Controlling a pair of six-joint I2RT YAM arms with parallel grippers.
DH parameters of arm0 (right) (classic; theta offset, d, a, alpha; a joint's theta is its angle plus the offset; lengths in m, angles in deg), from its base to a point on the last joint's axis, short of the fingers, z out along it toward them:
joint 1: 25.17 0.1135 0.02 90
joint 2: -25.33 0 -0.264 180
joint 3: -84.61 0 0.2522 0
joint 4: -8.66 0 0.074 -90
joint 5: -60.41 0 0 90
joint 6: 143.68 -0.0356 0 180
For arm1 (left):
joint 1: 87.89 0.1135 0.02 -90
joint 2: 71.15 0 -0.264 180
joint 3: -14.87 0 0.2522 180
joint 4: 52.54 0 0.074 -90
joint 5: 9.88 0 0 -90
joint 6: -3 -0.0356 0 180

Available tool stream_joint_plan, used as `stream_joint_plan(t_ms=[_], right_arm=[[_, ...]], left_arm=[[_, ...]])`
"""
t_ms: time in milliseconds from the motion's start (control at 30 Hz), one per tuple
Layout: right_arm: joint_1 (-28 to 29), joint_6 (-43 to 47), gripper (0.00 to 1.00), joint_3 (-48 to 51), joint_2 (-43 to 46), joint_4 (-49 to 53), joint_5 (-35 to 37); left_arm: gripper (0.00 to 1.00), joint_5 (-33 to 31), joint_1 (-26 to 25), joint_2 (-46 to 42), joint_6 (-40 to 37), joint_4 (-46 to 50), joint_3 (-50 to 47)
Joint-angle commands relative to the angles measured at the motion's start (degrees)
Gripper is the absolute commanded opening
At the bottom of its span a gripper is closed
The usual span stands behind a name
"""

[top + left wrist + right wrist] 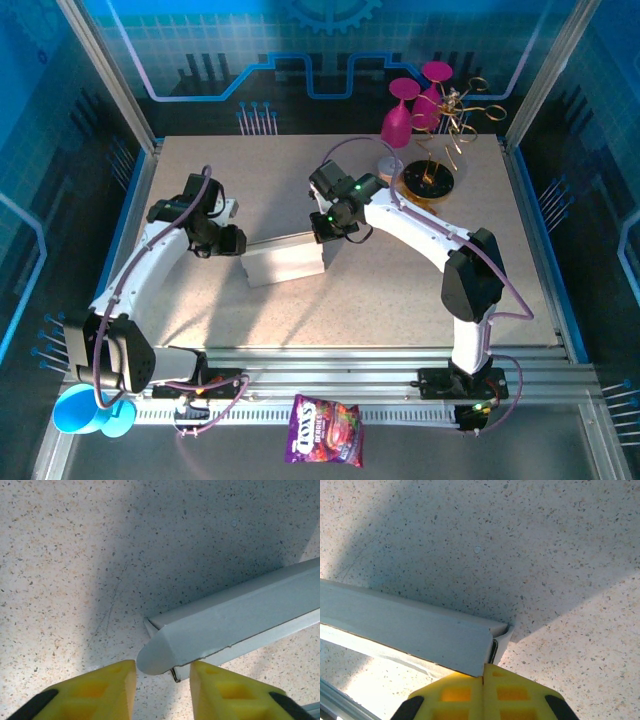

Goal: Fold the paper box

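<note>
My left pincer (162,674) is parted, straddling the paper box's (235,617) left end tab, and the box runs lengthwise to my right pincer (484,674), clenched shut at its other end.

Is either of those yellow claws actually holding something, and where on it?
The right gripper seems to pinch the paper box at its right end corner. The left gripper stands open around the other end's flap.
</note>
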Motion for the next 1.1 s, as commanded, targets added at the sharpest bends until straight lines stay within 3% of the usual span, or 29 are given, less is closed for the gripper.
stream_joint_plan(t_ms=[0,233,467,700,800,900,1067], right_arm=[[-0.37,0.34,0.0,-0.53,-0.83,2.04,-1.29],[-0.48,0.15,0.0,-0.53,-0.78,1.95,-1.42],[-0.46,0.08,0.0,-0.11,-0.39,1.92,-1.39],[-0.39,0.32,0.0,0.25,0.04,1.94,-0.94],[-0.43,0.47,0.0,0.26,0.13,2.12,-0.59],[-0.31,0.45,0.0,0.3,0.11,2.19,-0.37],[-0.19,0.46,0.0,0.5,0.2,2.03,-0.32]], left_arm=[[0.36,-0.35,-0.38,0.81,-0.08,-0.99,-1.26],[0.27,-0.33,-0.34,1.4,-0.06,-2.0,-2.13],[0.09,0.29,-0.38,0.93,1.25,-2.55,-1.25],[0.0,1.37,-0.33,0.99,3.1,0.79,1.58],[0.01,1.05,-0.37,1.72,4.3,3.31,2.91],[0.09,1.22,-0.38,2.18,5.52,5.79,4.45],[0.14,1.89,-0.35,3.13,6.07,8.54,6.2]])
